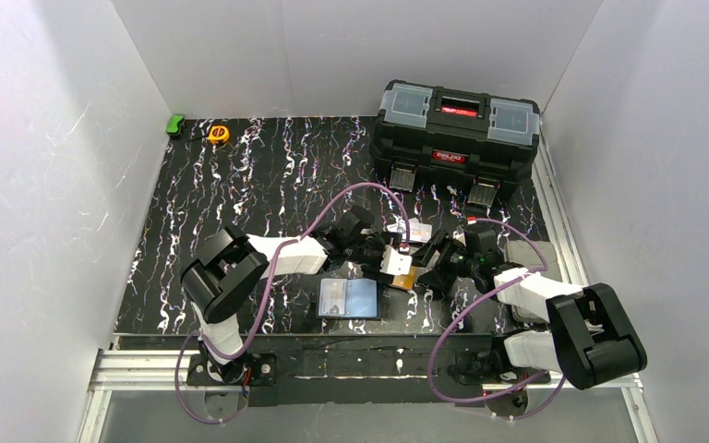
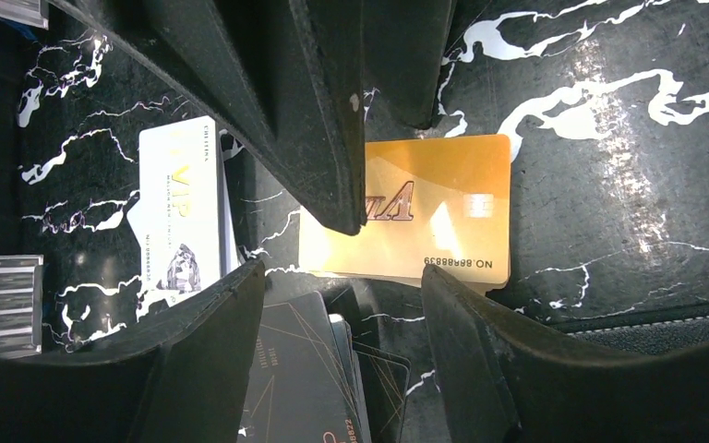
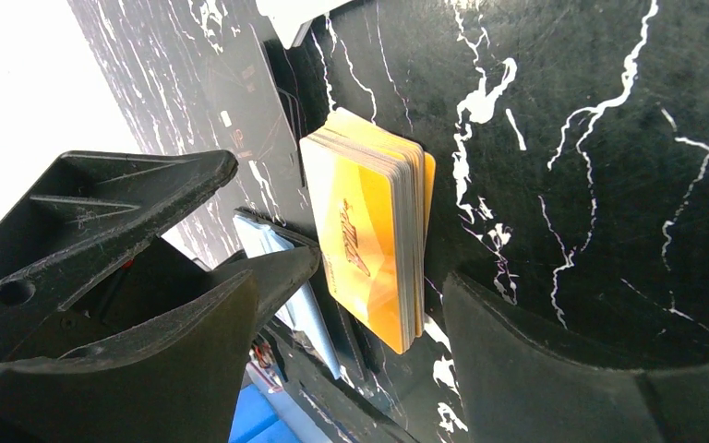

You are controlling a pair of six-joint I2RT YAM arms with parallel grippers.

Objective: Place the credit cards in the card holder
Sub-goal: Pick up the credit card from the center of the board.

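The left claw (image 2: 342, 277) and right claw (image 3: 378, 268) both stand wide, gripping nothing. Crowded over the orange cards (image 3: 369, 249), they may collide and scatter them.

A: Setting? Home, shop?
B: Lab, a robot test cell. White panels (image 1: 46, 185) box in the bench (image 1: 203, 185) on three sides, and aluminium rails (image 1: 148, 367) frame its near edge.
A: What else shows it?
B: Left arm (image 1: 282, 254) and right arm (image 1: 540, 291) are bolted at that edge, trailing purple cables (image 1: 351, 189). Black marbled bench top. Black toolbox (image 1: 457, 134) at the far right corner, yellow tape measure (image 1: 218, 134) at the far left.
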